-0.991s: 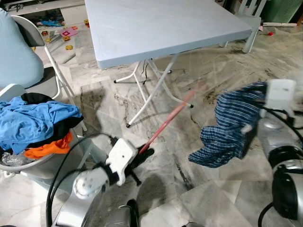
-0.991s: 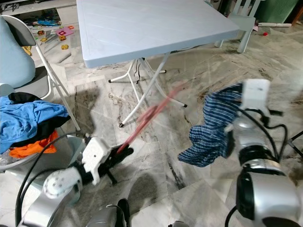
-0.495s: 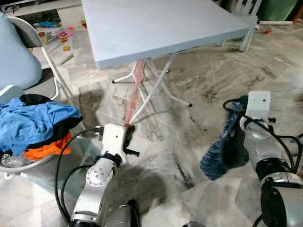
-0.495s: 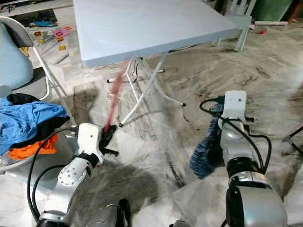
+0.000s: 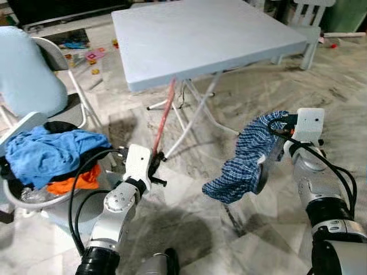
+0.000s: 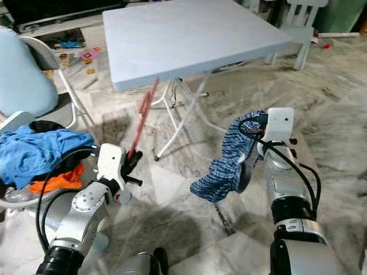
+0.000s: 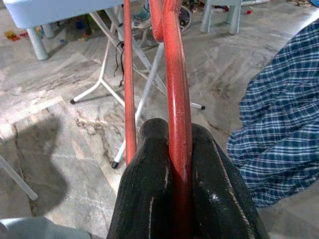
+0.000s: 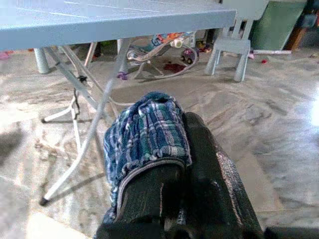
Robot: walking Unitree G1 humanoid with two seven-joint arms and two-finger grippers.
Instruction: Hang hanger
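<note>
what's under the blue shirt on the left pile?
Under the blue shirt an orange garment and a black one stick out, all in a pale basket. Anything deeper is covered.

Both pincers (image 7: 179,164) (image 8: 174,169) clamped.

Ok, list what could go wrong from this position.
1. The red hanger, clamped in the left end effector, points up close to the edge of the folding table; lifting it could knock that edge.
2. The blue plaid garment is gripped by the right end effector at one bunched spot, the rest dangling; it may slip off or drag on the marble floor.
</note>
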